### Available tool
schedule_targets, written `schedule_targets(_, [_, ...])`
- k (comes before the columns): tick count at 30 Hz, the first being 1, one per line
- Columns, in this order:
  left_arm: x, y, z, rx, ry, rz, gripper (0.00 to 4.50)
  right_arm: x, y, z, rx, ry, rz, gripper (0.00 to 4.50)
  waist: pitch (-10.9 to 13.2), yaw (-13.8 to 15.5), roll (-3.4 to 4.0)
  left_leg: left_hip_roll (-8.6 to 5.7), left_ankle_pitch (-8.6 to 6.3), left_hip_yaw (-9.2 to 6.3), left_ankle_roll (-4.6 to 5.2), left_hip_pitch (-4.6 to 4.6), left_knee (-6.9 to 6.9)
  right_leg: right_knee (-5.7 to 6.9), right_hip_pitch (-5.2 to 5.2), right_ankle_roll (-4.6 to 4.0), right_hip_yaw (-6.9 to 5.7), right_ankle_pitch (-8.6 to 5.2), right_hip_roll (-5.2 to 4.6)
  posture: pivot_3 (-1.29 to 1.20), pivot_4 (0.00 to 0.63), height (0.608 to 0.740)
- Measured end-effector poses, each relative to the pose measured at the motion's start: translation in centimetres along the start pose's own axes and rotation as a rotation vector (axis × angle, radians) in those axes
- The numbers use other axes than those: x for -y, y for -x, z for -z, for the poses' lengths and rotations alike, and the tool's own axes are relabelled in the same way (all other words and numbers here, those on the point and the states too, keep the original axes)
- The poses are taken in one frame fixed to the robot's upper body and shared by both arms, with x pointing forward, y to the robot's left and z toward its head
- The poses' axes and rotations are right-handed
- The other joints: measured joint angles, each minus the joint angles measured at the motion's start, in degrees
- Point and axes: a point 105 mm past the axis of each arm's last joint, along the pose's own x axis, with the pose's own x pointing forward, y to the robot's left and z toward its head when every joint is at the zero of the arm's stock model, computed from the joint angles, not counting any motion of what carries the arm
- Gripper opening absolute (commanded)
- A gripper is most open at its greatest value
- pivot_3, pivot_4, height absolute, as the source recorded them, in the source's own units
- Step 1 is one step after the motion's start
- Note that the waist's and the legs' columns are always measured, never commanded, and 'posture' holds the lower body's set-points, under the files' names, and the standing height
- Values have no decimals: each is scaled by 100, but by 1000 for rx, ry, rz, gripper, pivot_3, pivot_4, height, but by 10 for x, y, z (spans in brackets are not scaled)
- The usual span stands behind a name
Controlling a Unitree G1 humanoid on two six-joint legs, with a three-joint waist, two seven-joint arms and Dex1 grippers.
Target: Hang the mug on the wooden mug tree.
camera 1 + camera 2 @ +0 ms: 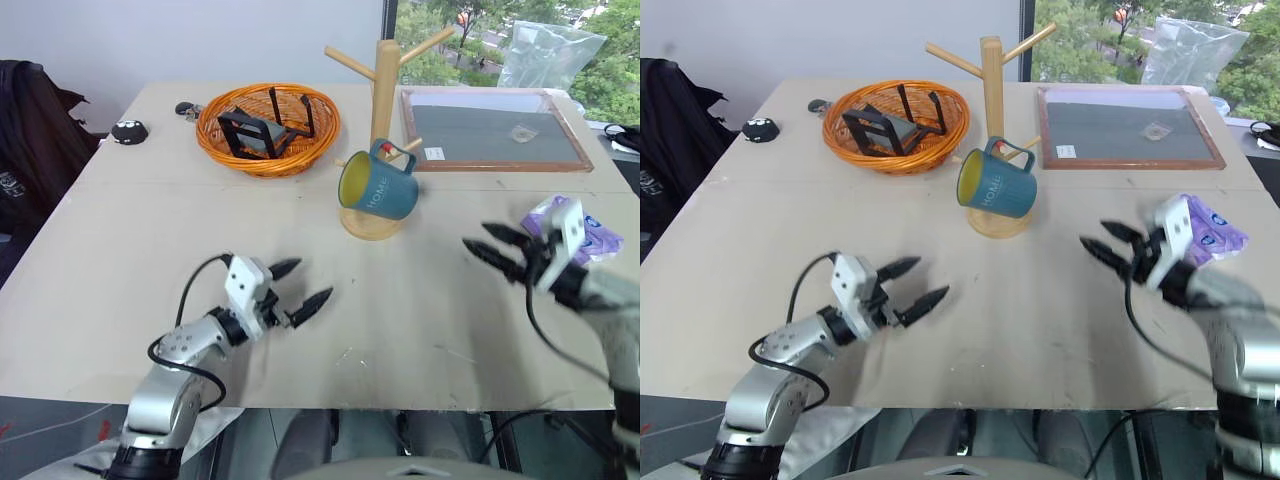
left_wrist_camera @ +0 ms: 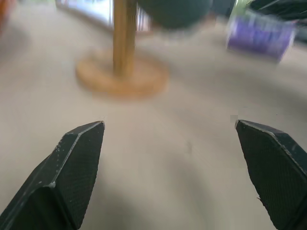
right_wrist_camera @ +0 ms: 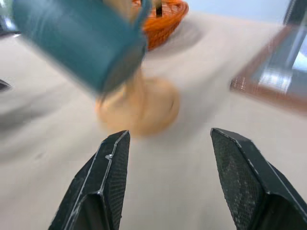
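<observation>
While your right gripper (image 1: 492, 246) stands half open and empty, the mug (image 1: 378, 185) hangs at its ten o'clock on the wooden mug tree (image 1: 383, 80), teal, yellow inside; left gripper (image 1: 298, 286) wide.

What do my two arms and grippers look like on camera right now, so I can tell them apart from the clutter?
Both arms are silver-grey metal with black joints and a white block at the wrist. Each gripper, left and right, has two black pointed fingers with finely textured inner faces. A black cable loops loosely beside each forearm. No markings are readable.
</observation>
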Motion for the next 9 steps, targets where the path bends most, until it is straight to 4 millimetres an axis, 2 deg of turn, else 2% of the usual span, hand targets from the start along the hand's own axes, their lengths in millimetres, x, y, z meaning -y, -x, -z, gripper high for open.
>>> schedule_targets(1, [2,1,5,-22,-1,4,4500,-1,4,5,-1,-4,3,2635,6,-8,7,8,0,12,0,3,0,1,-1,2,12,1,-1,0,150,740])
schedule_targets(2, [7,3,10,-43,-10,6,4500,-1,14,19,-8,20,22,3054,4,-2,5,10,-1,23,2,25,2,3,18,2,19,1,-3,0,150,740])
schedule_targets(4, [8,5,12,-51,-9,2,4500,0,23,30,-22,37,35,3497,3,-5,6,17,-1,32,2,39,4,3,29,2,23,1,-2,0,150,740])
schedule_targets(6, [10,6,14,-50,-8,0,4500,-1,29,39,-2,44,47,4465,-3,-4,-2,26,-1,30,2,49,3,4,30,0,21,0,5,0,150,740])
schedule_targets(9, [11,7,15,-49,-19,-3,4500,-1,37,52,3,72,57,4465,-5,0,1,25,-2,33,1,49,1,5,29,0,24,0,4,0,150,740])
